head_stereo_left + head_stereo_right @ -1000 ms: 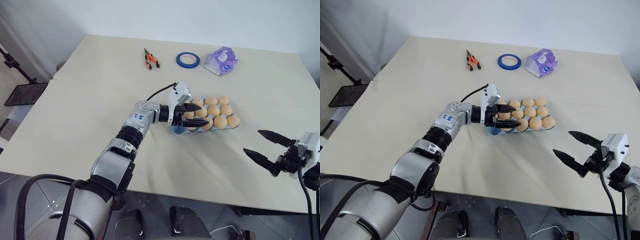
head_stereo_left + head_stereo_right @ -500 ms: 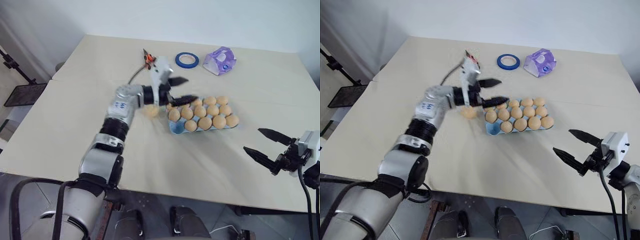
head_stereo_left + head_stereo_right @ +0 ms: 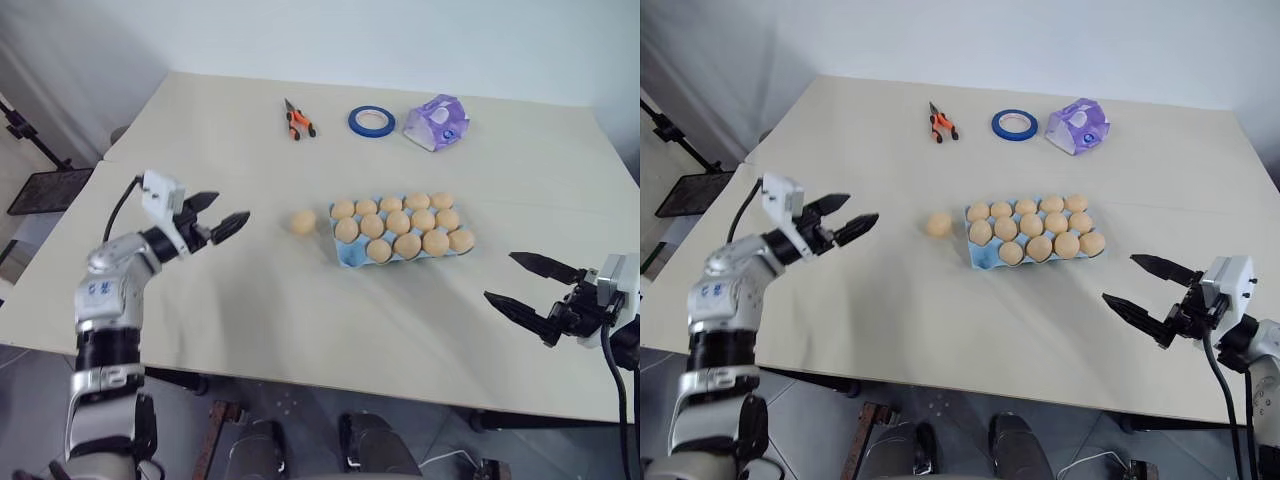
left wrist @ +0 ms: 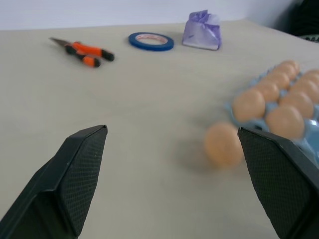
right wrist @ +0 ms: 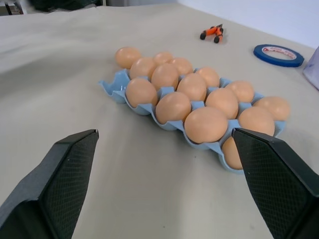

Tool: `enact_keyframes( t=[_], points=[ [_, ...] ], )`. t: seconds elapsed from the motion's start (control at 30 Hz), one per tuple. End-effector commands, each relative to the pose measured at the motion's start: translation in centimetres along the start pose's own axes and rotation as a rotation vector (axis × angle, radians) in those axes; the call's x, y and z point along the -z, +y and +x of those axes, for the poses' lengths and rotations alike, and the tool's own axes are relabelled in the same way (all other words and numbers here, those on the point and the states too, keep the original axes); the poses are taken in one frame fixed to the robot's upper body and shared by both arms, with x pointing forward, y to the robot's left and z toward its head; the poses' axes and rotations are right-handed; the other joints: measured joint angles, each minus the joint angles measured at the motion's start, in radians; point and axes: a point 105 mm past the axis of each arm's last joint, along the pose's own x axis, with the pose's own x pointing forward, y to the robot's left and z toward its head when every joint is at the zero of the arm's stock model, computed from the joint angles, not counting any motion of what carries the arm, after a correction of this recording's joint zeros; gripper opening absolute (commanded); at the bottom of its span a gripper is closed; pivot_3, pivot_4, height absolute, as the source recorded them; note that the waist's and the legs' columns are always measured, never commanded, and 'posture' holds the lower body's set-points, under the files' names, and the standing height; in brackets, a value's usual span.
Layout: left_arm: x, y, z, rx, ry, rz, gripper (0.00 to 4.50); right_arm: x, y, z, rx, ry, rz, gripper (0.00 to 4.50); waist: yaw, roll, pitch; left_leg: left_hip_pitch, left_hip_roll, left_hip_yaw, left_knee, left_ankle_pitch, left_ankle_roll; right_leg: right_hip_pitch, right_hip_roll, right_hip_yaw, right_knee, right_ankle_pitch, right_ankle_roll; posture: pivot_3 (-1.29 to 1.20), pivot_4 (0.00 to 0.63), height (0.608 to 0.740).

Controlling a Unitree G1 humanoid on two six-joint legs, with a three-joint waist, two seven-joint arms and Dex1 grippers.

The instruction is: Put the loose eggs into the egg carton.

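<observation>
Beige table [image 3: 200,300], white wall behind. Egg carton [image 3: 345,258] sits centre-right, full except for its near-left cell. One loose egg [image 3: 303,222] lies just left of carton, apart from it. L gripper [image 3: 220,222] spread, empty, well left of egg. R gripper [image 3: 528,283] spread, empty, at near-right edge.

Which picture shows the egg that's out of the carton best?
The left wrist view: the loose egg looks biggest there, lying on the table just beside the carton. Both eye views show it small, left of the carton. The right wrist view shows it at the carton's far end, behind the other eggs.
</observation>
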Motion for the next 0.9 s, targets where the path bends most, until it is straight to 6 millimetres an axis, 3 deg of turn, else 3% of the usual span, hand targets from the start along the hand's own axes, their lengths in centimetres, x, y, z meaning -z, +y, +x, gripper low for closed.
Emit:
enact_keyframes(
  t=[0.03, 0.2, 0.4, 0.53, 0.9],
  points=[
    [0.3, -2.4, -3.3, 0.084, -0.006, -0.025, 4.47, -0.8, -0.3, 0.0, -0.019, 0.001, -0.026, 4.50, -0.003, 0.000, 0.000, 0.001, 0.000, 0.000, -0.001, 0.000, 0.000, 0.000, -0.001, 0.000, 0.000, 0.000, 0.000, 0.00, 0.150, 0.740],
    [1.4, -3.1, -5.8, 0.069, 0.015, -0.029, 4.47, -0.9, -0.3, 0.0, -0.031, 0.003, -0.027, 4.50, 0.001, -0.001, 0.000, 0.001, 0.000, -0.003, -0.001, -0.003, -0.003, 0.000, -0.001, -0.001, 0.000, -0.001, -0.003, 0.00, 0.150, 0.740],
    [1.6, -3.4, -6.0, 0.050, 0.020, -0.033, 4.47, -1.4, -0.2, -0.1, -0.049, -0.025, -0.040, 4.50, -0.002, -0.001, 0.000, 0.002, -0.001, -0.003, -0.002, -0.004, 0.000, 0.002, -0.003, -0.001, -0.001, 0.000, -0.005, 0.00, 0.150, 0.740],
    [0.6, -2.6, -3.7, 0.033, -0.035, 0.003, 4.47, -1.6, 0.1, 0.2, -0.053, -0.056, -0.029, 4.50, 0.002, -0.001, 0.000, 0.001, -0.001, -0.003, -0.002, -0.004, 0.000, 0.002, -0.003, -0.002, -0.001, 0.000, -0.005, 0.00, 0.150, 0.740],
    [-0.3, -1.9, 6.5, 0.153, -0.008, 0.036, 4.47, -1.1, 1.9, 1.2, -0.063, -0.129, 0.007, 4.50, 0.010, -0.001, 0.000, 0.000, -0.001, -0.003, -0.001, 0.001, 0.002, 0.001, -0.001, -0.002, -0.002, 0.001, -0.004, 0.00, 0.150, 0.740]
  ],
)
